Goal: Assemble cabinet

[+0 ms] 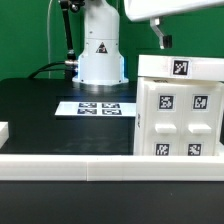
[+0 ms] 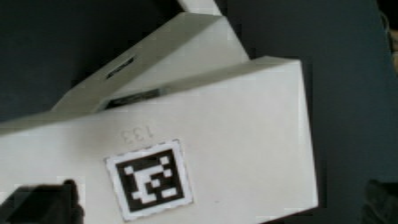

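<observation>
The cabinet [image 1: 178, 108] is a large white hollow box standing at the exterior view's right. It has one tag on its top and two tall panels with two tags each on the face toward the camera. My gripper [image 1: 160, 38] hangs just above the cabinet's top rear edge, apart from it. In the wrist view the cabinet's flat top [image 2: 214, 110] with one tag fills the lower left of the picture. My gripper [image 2: 210, 205] is open and empty. Its dark fingertips [image 2: 39, 202] sit at both sides of the white top.
The marker board [image 1: 98, 107] lies flat on the black table in front of the robot base [image 1: 100, 55]. A white rail [image 1: 90, 165] runs across the table. A small white piece [image 1: 3, 130] shows at the exterior view's far left.
</observation>
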Controlling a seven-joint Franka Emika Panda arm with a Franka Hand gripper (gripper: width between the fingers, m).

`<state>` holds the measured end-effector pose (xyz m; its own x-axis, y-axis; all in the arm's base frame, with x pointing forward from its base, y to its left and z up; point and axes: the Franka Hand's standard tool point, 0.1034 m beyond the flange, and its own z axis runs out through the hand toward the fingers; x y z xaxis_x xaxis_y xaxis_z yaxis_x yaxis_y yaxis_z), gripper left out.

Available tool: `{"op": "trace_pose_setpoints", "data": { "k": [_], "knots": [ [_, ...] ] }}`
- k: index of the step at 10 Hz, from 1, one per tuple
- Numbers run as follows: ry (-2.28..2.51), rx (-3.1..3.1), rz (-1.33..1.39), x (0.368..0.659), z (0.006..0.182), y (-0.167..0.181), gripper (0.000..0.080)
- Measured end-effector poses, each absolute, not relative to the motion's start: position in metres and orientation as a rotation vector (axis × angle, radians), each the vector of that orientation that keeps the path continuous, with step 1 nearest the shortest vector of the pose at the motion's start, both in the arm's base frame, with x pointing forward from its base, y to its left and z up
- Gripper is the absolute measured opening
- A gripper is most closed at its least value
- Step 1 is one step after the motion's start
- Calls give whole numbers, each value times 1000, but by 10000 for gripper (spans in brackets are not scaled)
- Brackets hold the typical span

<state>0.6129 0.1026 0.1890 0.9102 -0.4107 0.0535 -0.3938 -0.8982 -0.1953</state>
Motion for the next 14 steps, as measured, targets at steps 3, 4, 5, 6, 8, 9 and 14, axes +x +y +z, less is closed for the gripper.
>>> {"op": "trace_pose_setpoints", "data": {
  "k": [3, 4, 5, 6, 8, 9, 14],
  "knots": [
    [353, -2945, -163, 613, 188, 101, 797],
    [190, -2966, -186, 613, 188, 101, 797],
    [-1, -2983, -212, 612, 184, 101, 797],
    [-188, -2992, -221, 611, 183, 101, 797],
    [-470, -2997, -212, 611, 180, 101, 797],
    [-558, -2988, -221, 611, 179, 98, 797],
    [-1140, -2885, -220, 609, 173, 92, 797]
  ]
}}
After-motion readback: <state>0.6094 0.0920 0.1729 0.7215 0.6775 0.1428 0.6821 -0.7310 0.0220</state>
